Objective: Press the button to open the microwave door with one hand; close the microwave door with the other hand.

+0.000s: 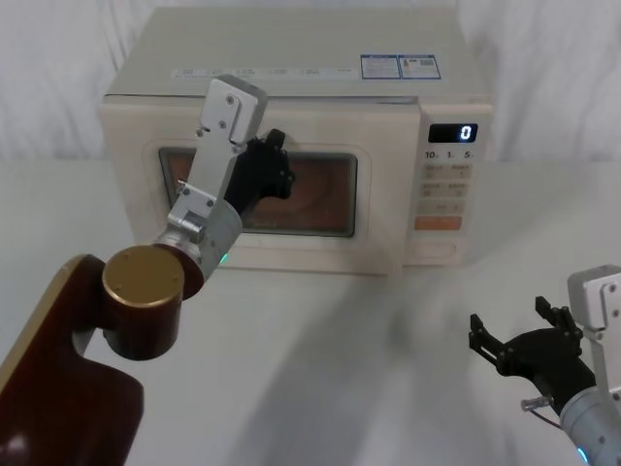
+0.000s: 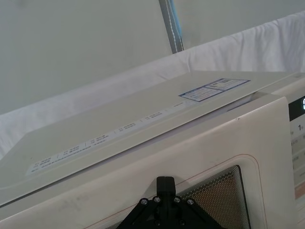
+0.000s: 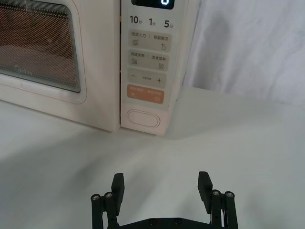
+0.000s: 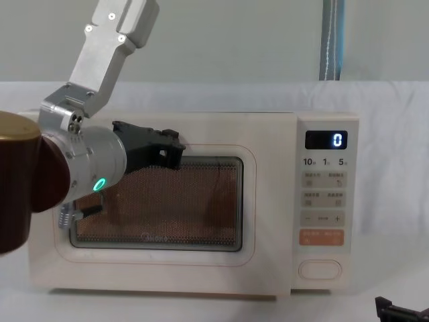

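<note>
The cream microwave door point(image 1: 376, 218) point(image 4: 271, 221) stands slightly out from the control panel, so it looks a little ajar. My left gripper point(image 1: 275, 163) point(image 4: 170, 151) is at the upper middle of the door's dark window. Its fingers point(image 2: 165, 184) look pressed together and hold nothing. The wide oval button point(image 1: 437, 250) point(image 3: 143, 118) point(image 4: 320, 269) lies at the bottom of the panel, under the orange key. My right gripper point(image 1: 514, 328) point(image 3: 161, 185) is open and empty, low over the table at the front right. It points at the button from well short of the oven.
The microwave stands on a white cloth-covered table against a white backdrop. Its display point(image 4: 326, 139) reads 0. Open table lies between the oven's front and my right gripper. My brown left upper arm point(image 1: 87, 340) fills the lower left.
</note>
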